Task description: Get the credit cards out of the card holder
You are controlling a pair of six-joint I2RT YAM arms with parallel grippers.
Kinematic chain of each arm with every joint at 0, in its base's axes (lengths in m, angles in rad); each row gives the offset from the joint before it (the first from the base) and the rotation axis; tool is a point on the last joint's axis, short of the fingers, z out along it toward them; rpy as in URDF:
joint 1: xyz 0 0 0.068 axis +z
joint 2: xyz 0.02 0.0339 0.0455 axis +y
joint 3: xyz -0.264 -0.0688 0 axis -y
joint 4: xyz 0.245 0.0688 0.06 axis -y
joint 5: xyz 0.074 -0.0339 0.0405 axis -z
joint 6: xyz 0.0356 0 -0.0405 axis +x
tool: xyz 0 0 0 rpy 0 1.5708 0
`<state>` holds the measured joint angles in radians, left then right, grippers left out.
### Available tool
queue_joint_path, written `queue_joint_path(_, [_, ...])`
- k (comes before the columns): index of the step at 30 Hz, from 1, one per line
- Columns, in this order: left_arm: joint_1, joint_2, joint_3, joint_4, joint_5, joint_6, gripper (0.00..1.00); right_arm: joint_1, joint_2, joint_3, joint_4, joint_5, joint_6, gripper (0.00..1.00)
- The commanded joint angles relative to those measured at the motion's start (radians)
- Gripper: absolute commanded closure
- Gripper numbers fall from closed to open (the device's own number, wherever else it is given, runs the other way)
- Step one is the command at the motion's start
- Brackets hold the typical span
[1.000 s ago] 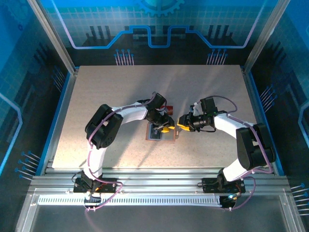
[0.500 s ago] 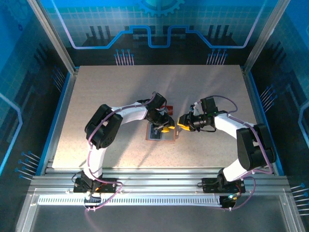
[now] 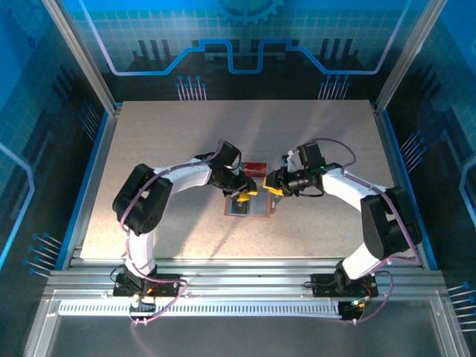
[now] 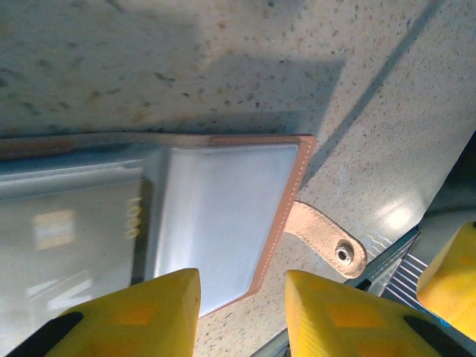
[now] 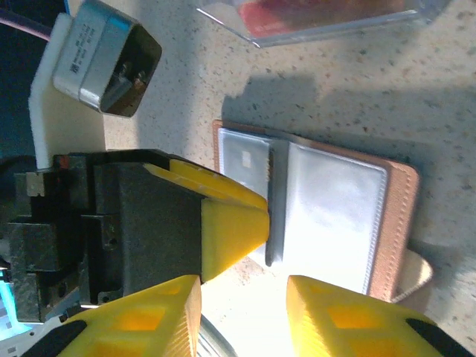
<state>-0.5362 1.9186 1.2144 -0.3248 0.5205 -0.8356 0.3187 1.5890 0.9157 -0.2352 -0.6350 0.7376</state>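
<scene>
Right now the holder (image 3: pixel 249 207) lies open and flat on the table (image 3: pixel 149 149), just below the middle of the top view. Its grey pockets (image 4: pixel 223 208) face up and its tab (image 4: pixel 328 239) sticks out at the side. The left gripper (image 4: pixel 242 290) hangs low over the holder's edge with its yellow fingers (image 4: pixel 149 312) apart and nothing between them, and the right gripper (image 5: pixel 244 294) sits just beside it, fingers apart too, over the holder's edge as well. One red card (image 5: pixel 320 16) lies in the clear tray (image 5: pixel 223 16) just above the holder, and another card (image 4: pixel 59 238) shows through a pocket.
</scene>
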Motion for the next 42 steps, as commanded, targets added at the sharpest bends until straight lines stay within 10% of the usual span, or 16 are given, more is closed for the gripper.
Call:
queue_joint_path(1, [0.023,-0.061,-0.052,0.025,0.003,0.018,0.65,0.034,0.026,0.037,-0.034,0.022,0.012,0.64])
queue_joint_path(19, [0.106,-0.155,-0.228,0.100,0.038,0.032,0.66,0.191,0.145,0.109,0.004,0.080,0.080,0.64])
queue_joint_path(42, [0.124,-0.121,-0.260,0.095,0.049,0.049,0.92,0.243,0.271,0.130,0.076,0.075,0.114,0.65])
